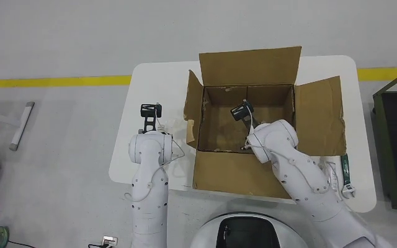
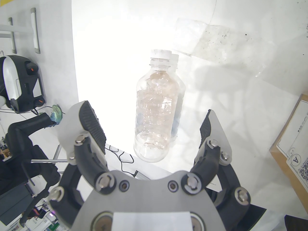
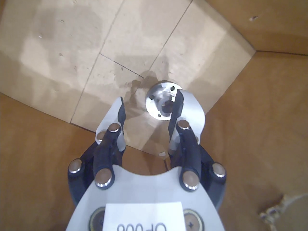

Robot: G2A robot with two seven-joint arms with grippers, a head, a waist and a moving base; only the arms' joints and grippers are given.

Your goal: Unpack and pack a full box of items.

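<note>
As the right gripper (image 3: pixel 149 96) gapes over a round silver metal flange (image 3: pixel 153 103), seemingly emptying the brown cardboard box (image 1: pixel 249 67), the left gripper (image 2: pixel 147 111), released, overhangs a clear plastic bottle (image 2: pixel 155 102) centre-frame.

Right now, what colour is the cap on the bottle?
White. The cap sits on a clear bottle, best seen in the left wrist view.

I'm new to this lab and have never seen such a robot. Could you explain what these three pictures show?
It is a two-armed robot at a white table. One picture looks down from above; the other two come from cameras on each wrist. An open cardboard box stands on the table. The left gripper hovers open over a clear plastic bottle lying on the table. The right gripper is inside the box, open, over a round metal part on its floor. Neither holds anything.
</note>
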